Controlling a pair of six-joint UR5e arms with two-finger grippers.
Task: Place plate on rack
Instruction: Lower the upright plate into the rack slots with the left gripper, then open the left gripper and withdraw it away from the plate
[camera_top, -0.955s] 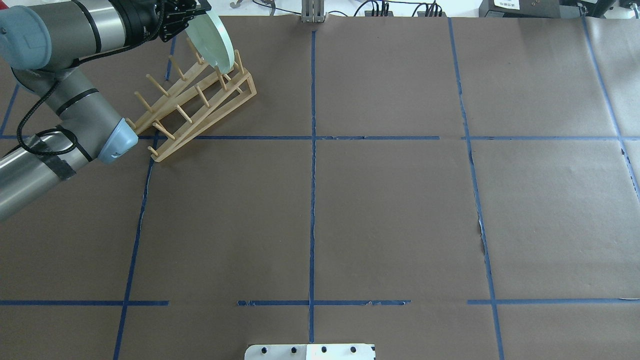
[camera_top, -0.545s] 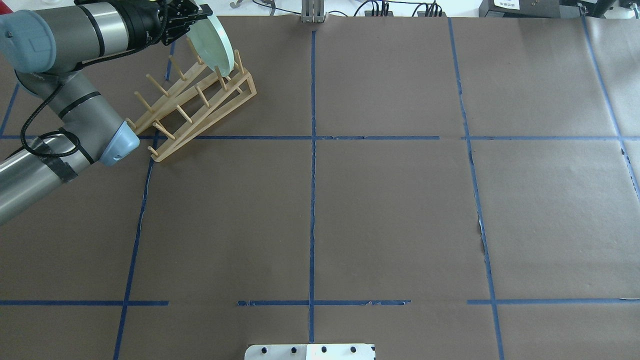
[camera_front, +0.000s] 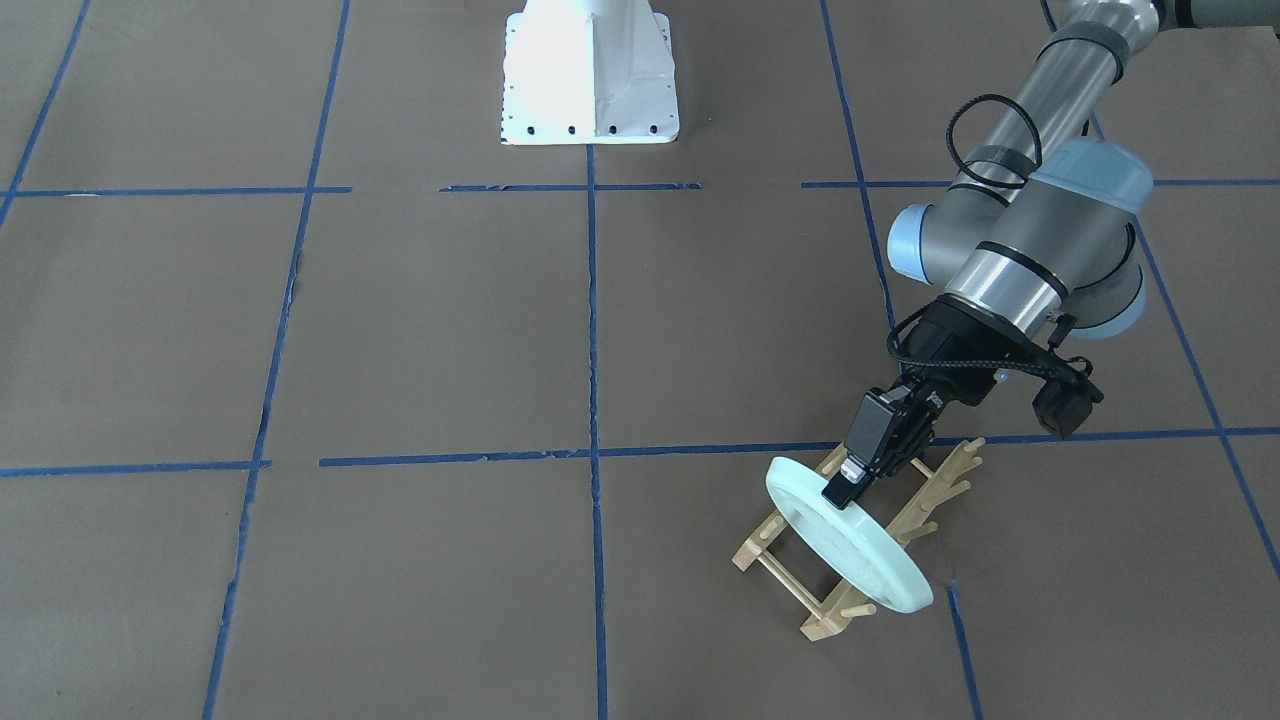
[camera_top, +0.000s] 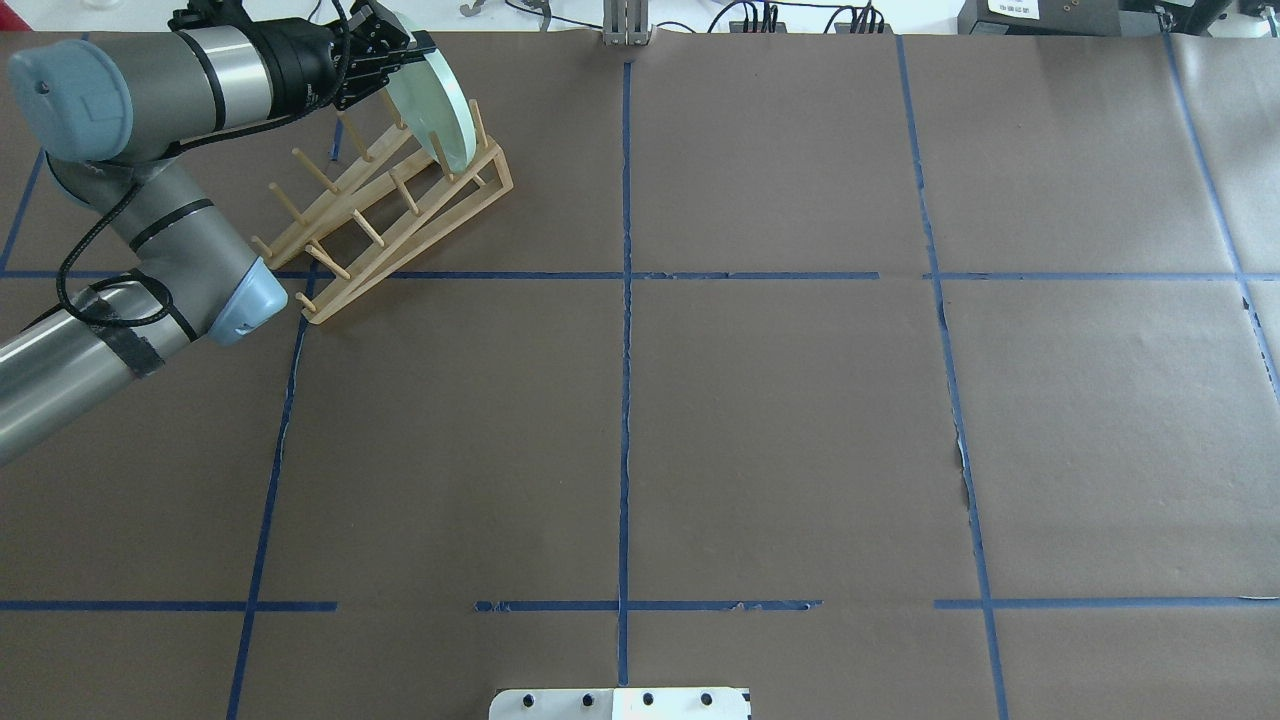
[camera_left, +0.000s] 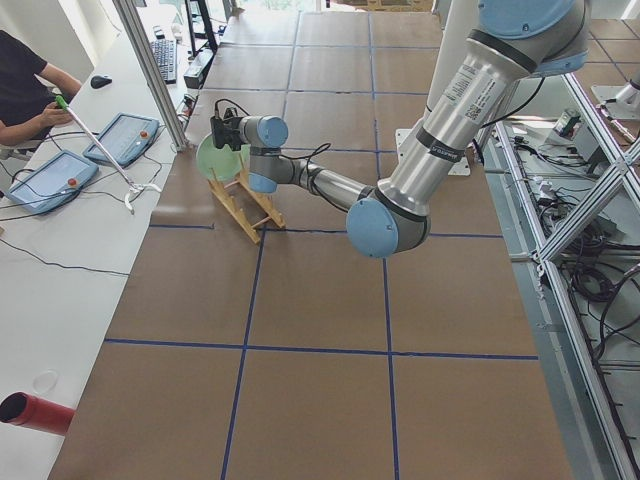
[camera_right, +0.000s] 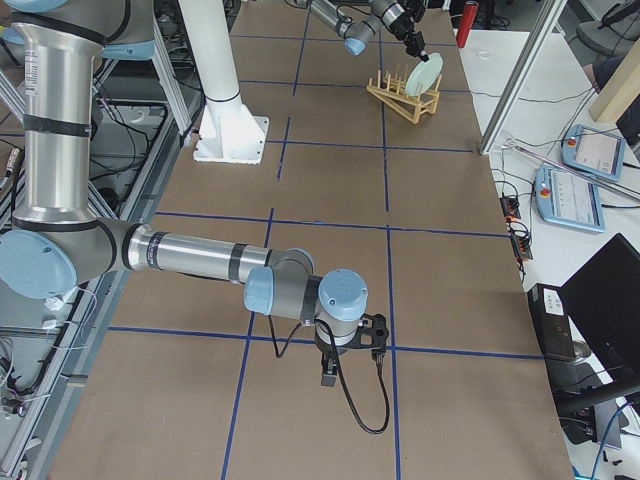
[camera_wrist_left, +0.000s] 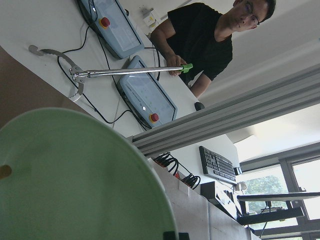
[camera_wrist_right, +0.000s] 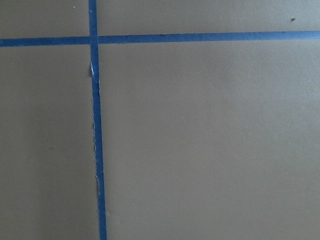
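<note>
The plate (camera_front: 852, 548), pale green and tilted on edge, appears to sit between the pegs at the end of the rack (camera_front: 772, 570) farthest from the robot, its upper rim pinched by the left gripper (camera_front: 838, 492). The danger lies in the release: if the lower rim is not seated between the rack's rails, the plate could tip past the end pegs or roll off the rack. A sideways tug could drag the light rack. The right gripper (camera_right: 330, 378) hangs well away from the rack; whether it is spread cannot be told.
</note>
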